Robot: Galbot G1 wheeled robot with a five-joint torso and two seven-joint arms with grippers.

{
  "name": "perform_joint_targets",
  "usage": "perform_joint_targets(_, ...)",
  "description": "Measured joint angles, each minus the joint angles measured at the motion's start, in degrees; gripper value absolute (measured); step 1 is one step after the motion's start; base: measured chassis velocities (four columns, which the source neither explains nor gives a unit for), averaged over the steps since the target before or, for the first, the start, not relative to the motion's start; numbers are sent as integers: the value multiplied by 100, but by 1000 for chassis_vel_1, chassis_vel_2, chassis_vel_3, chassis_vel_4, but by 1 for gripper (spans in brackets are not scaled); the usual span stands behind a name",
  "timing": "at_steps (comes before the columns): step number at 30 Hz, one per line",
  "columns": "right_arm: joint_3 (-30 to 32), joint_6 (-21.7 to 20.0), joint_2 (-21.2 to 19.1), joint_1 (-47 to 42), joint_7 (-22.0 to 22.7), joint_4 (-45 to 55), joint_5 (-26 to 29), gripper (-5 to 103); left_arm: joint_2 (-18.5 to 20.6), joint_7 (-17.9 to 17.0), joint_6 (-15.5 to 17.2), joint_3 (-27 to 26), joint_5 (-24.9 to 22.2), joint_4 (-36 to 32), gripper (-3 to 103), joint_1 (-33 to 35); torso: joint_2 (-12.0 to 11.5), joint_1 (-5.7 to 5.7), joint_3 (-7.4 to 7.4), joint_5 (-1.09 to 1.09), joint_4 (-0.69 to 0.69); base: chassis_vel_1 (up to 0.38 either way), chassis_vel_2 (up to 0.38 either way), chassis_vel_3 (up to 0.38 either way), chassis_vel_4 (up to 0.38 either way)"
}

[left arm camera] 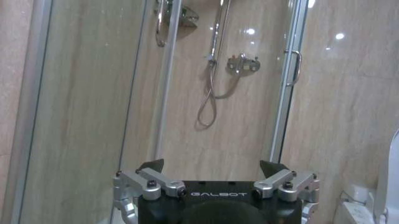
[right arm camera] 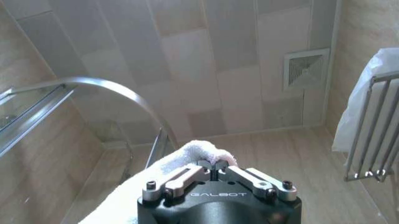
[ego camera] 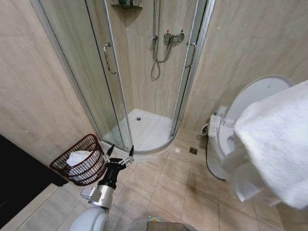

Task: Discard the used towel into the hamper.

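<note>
towel: big white towel hanging up close at the right of the head view, draped in thick folds. In the right wrist view the same white terry cloth bunches right at the fingertips.
right end effector: pinched shut on the towel, fingertips meeting on a fold of it, pointing up toward the ceiling tiles and a square vent.
hamper: small dark reddish-brown wire basket on the floor at lower left, against the beige wall and just beside the shower's curved base. It's tilted a bit and there's already something white sitting inside.
towel vs hamper: well apart, towel high on the right, hamper low on the left.
left end effector: fingers spread open, holding nothing, hovering just to the right of the hamper's rim, near it but can't tell if it touches. From its own wrist camera it faces the shower glass and hose.
shower: corner stall with curved glass doors and a white tray, straight ahead.
toilet: white, lid up, on the right, partly hidden behind the towel.
floor: beige tiles with a small drain.
</note>
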Motion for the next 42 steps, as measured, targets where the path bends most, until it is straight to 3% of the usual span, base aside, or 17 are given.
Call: perform_joint_targets(42, -31, -16, -20, -53, 7, 0, -1, 2, 0, 0, 0, 0, 0, 0, 100, 0, 1060, 473, 587, 0, 0, 0, 0, 0, 0)
